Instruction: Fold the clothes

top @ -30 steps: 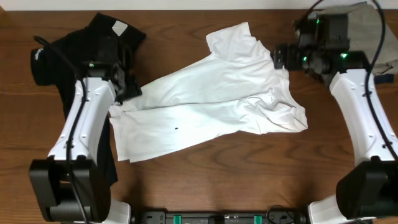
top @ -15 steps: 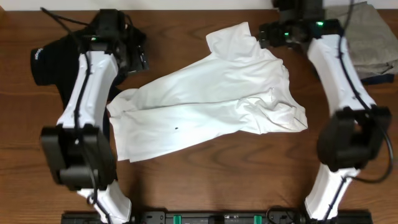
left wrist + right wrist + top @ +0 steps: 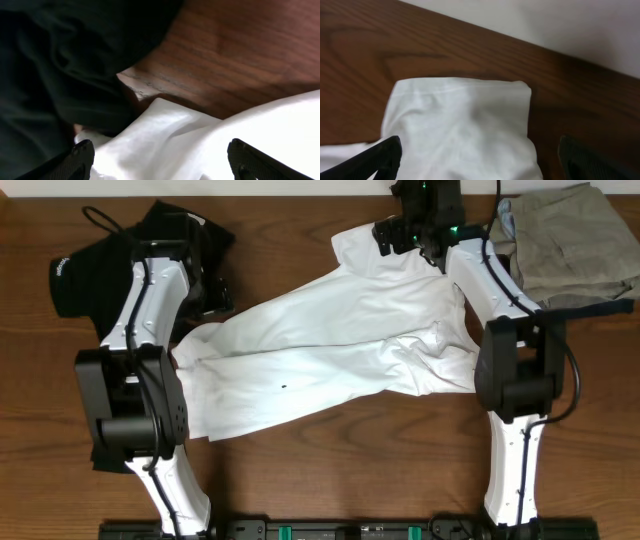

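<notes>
The white T-shirt (image 3: 340, 340) lies crumpled and slanted across the middle of the table. Its far sleeve (image 3: 460, 115) points at the back edge. The black shirt (image 3: 85, 275) is bunched at the far left, partly under my left arm. My left gripper (image 3: 217, 292) hovers open over the white shirt's left corner (image 3: 200, 145), where it meets the black shirt (image 3: 60, 65); white cloth shows between its fingertips (image 3: 75, 160). My right gripper (image 3: 386, 237) stands open above the far sleeve, its fingertips (image 3: 375, 160) either side of it and nothing held.
A khaki-and-navy stack of garments (image 3: 570, 245) sits at the back right corner. The table's back edge and a pale wall (image 3: 545, 25) lie just beyond the sleeve. Bare wooden tabletop (image 3: 380, 460) shows along the front.
The right gripper has swung left from the shirt's right side to the far sleeve. The left gripper moved away from me to the shirt's upper left corner. The clothes stayed where they were.
</notes>
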